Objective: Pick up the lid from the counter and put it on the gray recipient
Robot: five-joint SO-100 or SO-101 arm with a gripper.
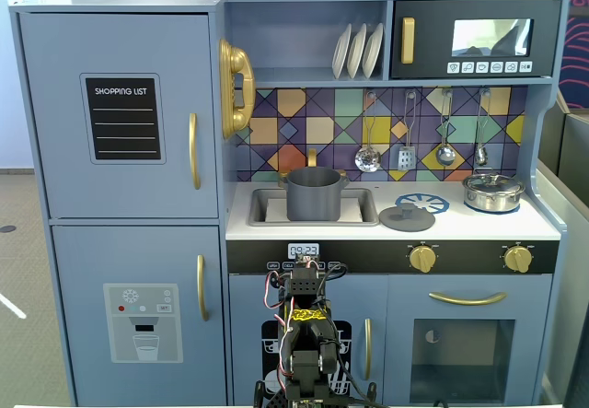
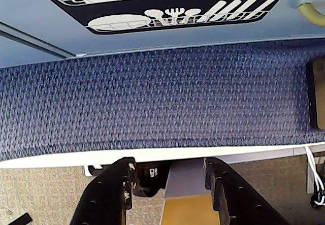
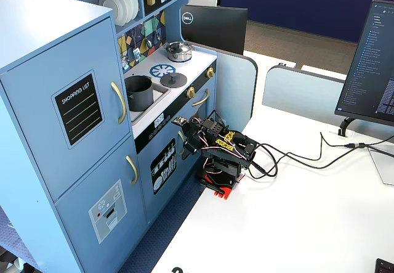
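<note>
- Nearest the wrist camera, the claw [image 2: 170, 184] shows its two dark fingers parted with a clear gap between them and nothing held; below it lie blue carpet and the toy kitchen's lower door.
- Folded low on the white surface [image 3: 295, 224], the arm [image 3: 218, 150] sits in front of the toy kitchen, well below the counter [image 1: 442, 226] and apart from both task items.
- On that counter the lid [image 1: 407, 216] lies flat, knob up, just to the right of the sink in a fixed view.
- Inside the sink stands the gray recipient [image 1: 313, 194], upright and uncovered.
- By my judgement nothing of the task is done yet: reaching up, grasping the lid, carrying it over and setting it on the pot all remain.
</note>
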